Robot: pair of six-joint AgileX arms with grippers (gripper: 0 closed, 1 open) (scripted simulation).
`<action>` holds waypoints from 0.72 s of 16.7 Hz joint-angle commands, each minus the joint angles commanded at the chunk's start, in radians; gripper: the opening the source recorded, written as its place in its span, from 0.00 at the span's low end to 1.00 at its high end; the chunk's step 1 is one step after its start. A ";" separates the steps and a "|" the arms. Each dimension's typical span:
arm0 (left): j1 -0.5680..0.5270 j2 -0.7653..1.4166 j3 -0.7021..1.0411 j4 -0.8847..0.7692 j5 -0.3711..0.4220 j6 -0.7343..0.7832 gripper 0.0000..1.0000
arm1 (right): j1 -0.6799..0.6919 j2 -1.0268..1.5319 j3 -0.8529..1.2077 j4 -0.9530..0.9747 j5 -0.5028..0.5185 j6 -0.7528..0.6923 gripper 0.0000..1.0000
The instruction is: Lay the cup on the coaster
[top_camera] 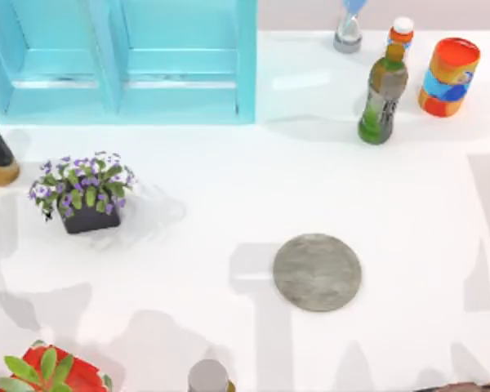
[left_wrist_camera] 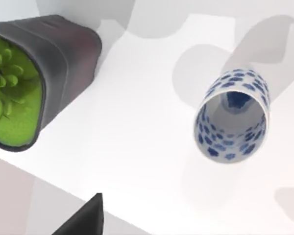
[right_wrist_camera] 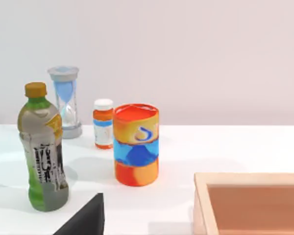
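The cup [left_wrist_camera: 232,117], whitish with dark blue marks, rests on the white table with its open mouth towards the left wrist camera, a short way from the dark flower pot [left_wrist_camera: 63,54]. In the top view the cup [top_camera: 153,214] is out of sight. The coaster [top_camera: 317,272], a flat mottled grey disc, lies bare right of the table's centre, well apart from the cup. A dark part of my left gripper [left_wrist_camera: 85,218] hangs above the table near the cup. A dark part of my right gripper [right_wrist_camera: 85,218] is at the table's right.
A cyan cabinet [top_camera: 122,57] fills the back left. A green bottle [top_camera: 382,98], a striped can [top_camera: 447,77], a pill bottle [top_camera: 400,33] and an hourglass [top_camera: 349,28] stand back right. A grey-topped cylinder [top_camera: 208,377] and a red pot plant [top_camera: 45,371] sit at the front. A wooden box [right_wrist_camera: 250,205] is nearby.
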 joint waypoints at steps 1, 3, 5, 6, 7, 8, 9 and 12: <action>0.016 0.061 0.044 -0.043 0.001 0.074 1.00 | 0.000 0.000 0.000 0.000 0.000 0.000 1.00; 0.044 0.167 0.120 -0.119 0.002 0.203 1.00 | 0.000 0.000 0.000 0.000 0.000 0.000 1.00; 0.066 0.250 0.180 -0.179 0.003 0.304 1.00 | 0.000 0.000 0.000 0.000 0.000 0.000 1.00; 0.075 0.281 0.202 -0.201 0.004 0.343 1.00 | 0.000 0.000 0.000 0.000 0.000 0.000 1.00; 0.081 0.305 0.219 -0.219 0.004 0.373 1.00 | 0.000 0.000 0.000 0.000 0.000 0.000 1.00; 0.085 0.321 0.231 -0.230 0.004 0.393 1.00 | 0.000 0.000 0.000 0.000 0.000 0.000 1.00; 0.087 0.329 0.236 -0.236 0.004 0.402 1.00 | 0.000 0.000 0.000 0.000 0.000 0.000 1.00; 0.087 0.329 0.236 -0.236 0.004 0.402 1.00 | 0.000 0.000 0.000 0.000 0.000 0.000 1.00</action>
